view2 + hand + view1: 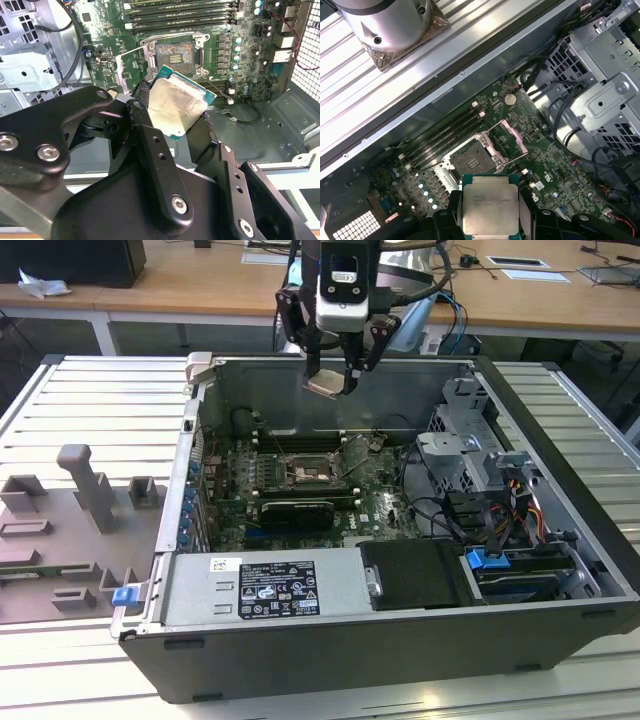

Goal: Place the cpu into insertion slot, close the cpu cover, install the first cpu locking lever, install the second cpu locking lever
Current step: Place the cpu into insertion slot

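**Cpu in transit – my gripper (331,380) is over the open dark-grey metal computer case (400,665).**

My black fingers (150,145) are clamped on two opposite edges of the small flat square cpu (490,207) with a silvery-grey metal top and a green rim. In the exterior view the cpu hangs tilted, in front of the case's rear wall and well apart from the green circuit board (385,502) lying flat in the case. The insertion slot (471,162) – a small square dark socket with a thin metal rim – sits empty beside the long narrow black memory slots (445,140). The cpu cover (512,137), a thin silvery metal frame with a cut-out centre, stands swung open at one side of the slot. In both wrist views the cpu is clear of the slot and touches only my fingers.
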`<state>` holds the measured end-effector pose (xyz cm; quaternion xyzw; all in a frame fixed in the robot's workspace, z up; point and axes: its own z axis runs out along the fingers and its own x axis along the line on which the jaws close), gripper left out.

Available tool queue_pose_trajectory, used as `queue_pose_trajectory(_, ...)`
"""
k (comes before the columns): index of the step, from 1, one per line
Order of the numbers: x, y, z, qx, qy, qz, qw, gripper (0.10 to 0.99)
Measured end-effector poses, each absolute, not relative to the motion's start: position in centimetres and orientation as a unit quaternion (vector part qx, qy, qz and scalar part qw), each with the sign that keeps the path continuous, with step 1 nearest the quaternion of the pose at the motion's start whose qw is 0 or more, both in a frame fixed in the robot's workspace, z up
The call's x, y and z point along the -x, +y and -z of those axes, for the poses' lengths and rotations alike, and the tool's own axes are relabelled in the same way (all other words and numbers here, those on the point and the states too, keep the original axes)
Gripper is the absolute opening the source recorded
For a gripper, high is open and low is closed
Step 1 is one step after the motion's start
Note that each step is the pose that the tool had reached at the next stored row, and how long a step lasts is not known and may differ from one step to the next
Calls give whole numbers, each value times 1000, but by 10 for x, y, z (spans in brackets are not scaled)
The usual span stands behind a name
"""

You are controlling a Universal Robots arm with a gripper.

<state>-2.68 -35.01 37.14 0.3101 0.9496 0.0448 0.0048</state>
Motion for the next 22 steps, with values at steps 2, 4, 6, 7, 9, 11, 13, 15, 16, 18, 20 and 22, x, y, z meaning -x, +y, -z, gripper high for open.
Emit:
queue_pose_trajectory(2, 27, -350, -371, -314, 948, -45, 5, 541)
queue_pose_trajectory(4, 27, -350, -371, -317, 947, -45, 5, 541)
queue_pose_trajectory(6, 27, -350, -371, -325, 945, -45, 5, 541)
queue_pose_trajectory(7, 27, -350, -371, -328, 943, -45, 6, 541)
queue_pose_trajectory(9, 27, -350, -371, -333, 942, -45, 6, 541)
queue_pose_trajectory(11, 27, -350, -371, -340, 940, -45, 6, 541)
queue_pose_trajectory(13, 27, -350, -371, -344, 938, -45, 6, 541)
queue_pose_trajectory(15, 27, -350, -371, -350, 936, -45, 7, 541)
queue_pose_trajectory(16, 27, -350, -371, -354, 934, -45, 7, 541)
queue_pose_trajectory(18, 27, -350, -371, -363, 931, -44, 7, 541)
queue_pose_trajectory(20, 27, -350, -371, -367, 929, -44, 7, 541)
queue_pose_trajectory(22, 27, -350, -371, -369, 928, -44, 8, 541)
